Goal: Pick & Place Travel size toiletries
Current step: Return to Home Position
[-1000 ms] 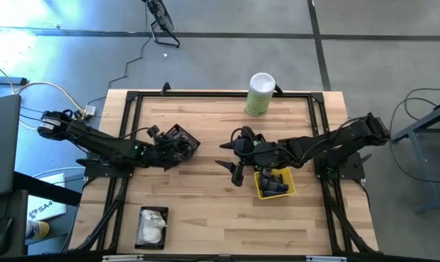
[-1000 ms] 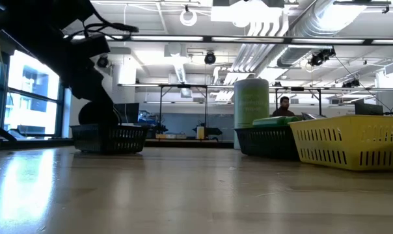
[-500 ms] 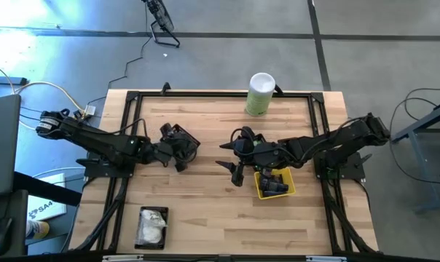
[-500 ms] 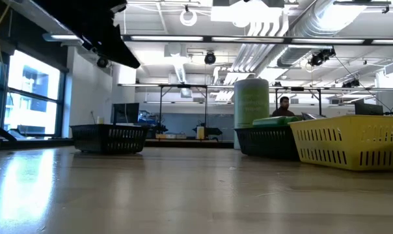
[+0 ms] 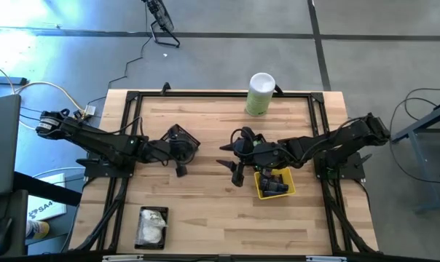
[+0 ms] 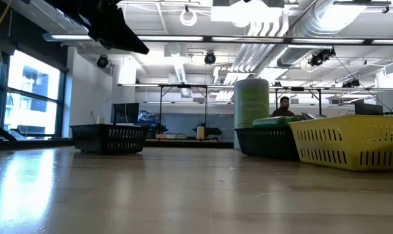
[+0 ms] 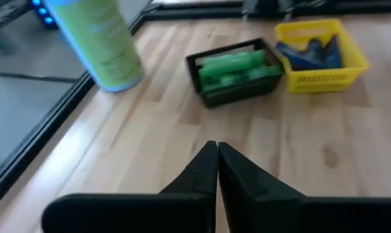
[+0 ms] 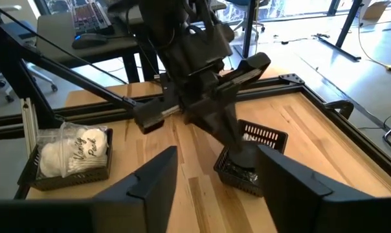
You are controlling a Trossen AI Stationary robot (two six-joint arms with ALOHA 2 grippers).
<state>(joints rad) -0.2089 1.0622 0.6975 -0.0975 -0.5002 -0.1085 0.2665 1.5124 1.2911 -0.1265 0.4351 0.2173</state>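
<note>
My left gripper hangs shut and empty above the table, just near of a black basket holding dark items; its fingertips meet with nothing between them. My right gripper stands open and empty above the table, left of the yellow basket with navy tubes. Green bottles lie in a second black basket. White packets fill a third black basket near the front edge.
A tall white-and-green canister stands near the far edge, just inside the black frame that rims the table. Bare wood lies between the two arms and along the front right. Beyond the far edge, a person shows in the room.
My left gripper has risen out of the black basket, tipped up from pointing steeply down toward level, drifted a little toward the near edge, and its fingers have come together with nothing between them. The basket has stayed in place.
</note>
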